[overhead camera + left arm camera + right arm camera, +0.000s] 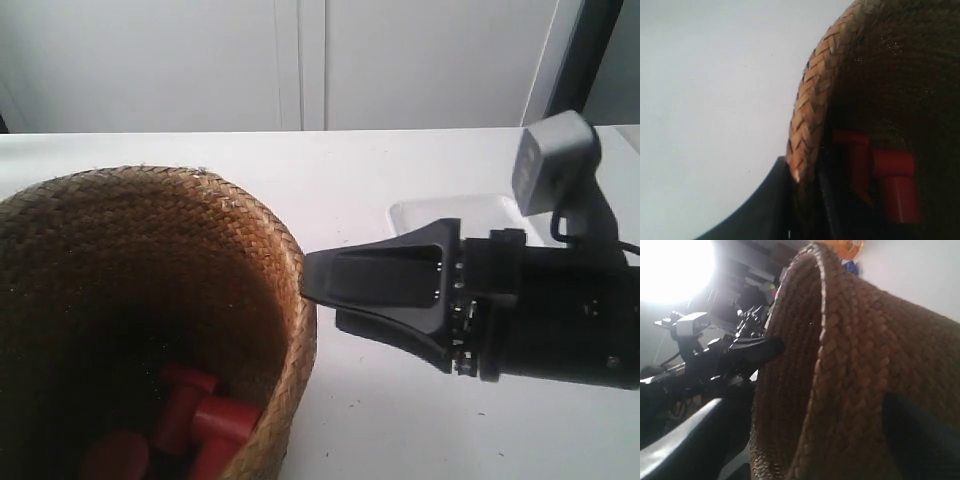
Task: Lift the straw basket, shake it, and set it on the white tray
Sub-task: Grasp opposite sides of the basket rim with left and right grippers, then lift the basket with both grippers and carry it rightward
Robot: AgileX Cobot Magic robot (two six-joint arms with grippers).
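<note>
The straw basket [150, 300] fills the exterior view's left, and its base is cut off by the frame. My left gripper [805, 200] is shut on the basket's braided rim [807, 125], one finger outside and one inside. My right gripper [815, 450] is open around the woven wall [855, 390], with a finger on each side. At the exterior view's right, an arm's gripper [310, 278] has its tips at the rim. The white tray [440, 215] lies behind that gripper, partly hidden.
Red cylindrical pieces [200, 415] [892, 185] lie in the basket's dark bottom. Across the basket, the right wrist view shows the other arm [740, 352] at the far rim. White tabletop [420, 420] runs back to white cabinet doors [300, 60].
</note>
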